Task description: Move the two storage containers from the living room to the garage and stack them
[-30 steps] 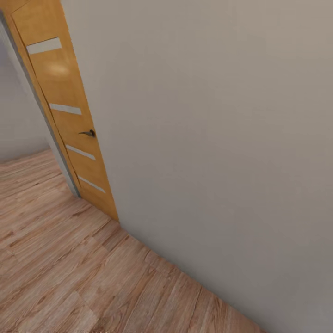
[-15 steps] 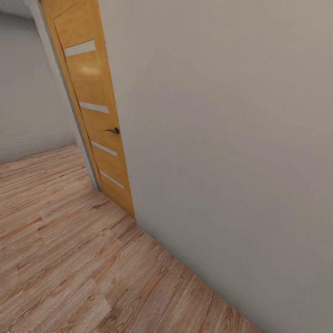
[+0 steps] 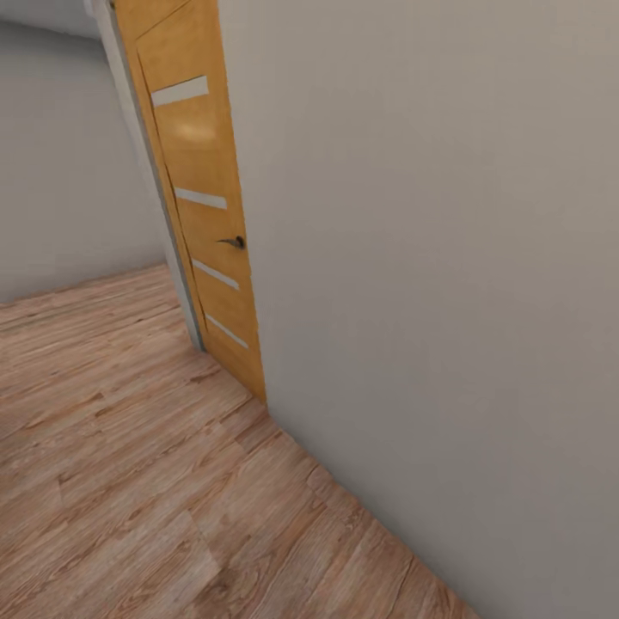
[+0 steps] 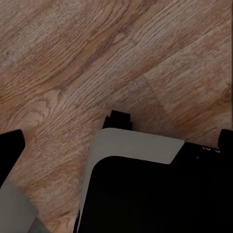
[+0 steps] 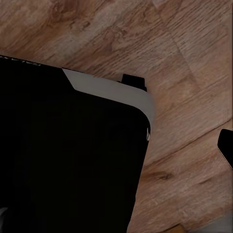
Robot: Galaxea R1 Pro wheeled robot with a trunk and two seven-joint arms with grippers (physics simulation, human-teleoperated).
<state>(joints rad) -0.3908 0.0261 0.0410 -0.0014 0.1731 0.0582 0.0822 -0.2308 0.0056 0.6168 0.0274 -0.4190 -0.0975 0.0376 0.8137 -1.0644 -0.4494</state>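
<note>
Presently the robot is in transit on a light wood plank floor [image 3: 129, 481], and the head view takes in a plain grey-white wall [image 3: 430, 258] running along the right, with an orange-brown wooden door [image 3: 206, 223] carrying 4 frosted strips and a dark lever handle [image 3: 234, 242] standing at the wall's far end, beside an opening that leads to a further stretch of the same plank floor and another pale wall [image 3: 69, 172]. Neither storage container appears in any of the 3 current views, so their position cannot be stated, and the direction from either claw to a container, the lie of its long axis and the nearer arm cannot be judged from this material. The left wrist view looks down on plank flooring past the robot's own dark body with a pale grey panel [image 4: 136, 145]; the right wrist view shows the same arrangement, a black body edged by a pale grey panel [image 5: 107, 90] over the wood. The left claw's black fingertips stand wide apart, but only one fingertip is identifiable in the right wrist view, so whether the right claw stands apart or together cannot be told, and nothing red-orange is seen held. Judgement: the surface underfoot is wood rather than grey concrete, so the robot is not in the garage, and the door ahead on the left is the likely way through. The relation that governs the coming move is therefore base to doorway: the opening lies forward and left, and the wall close on the right limits any swing that way.
</note>
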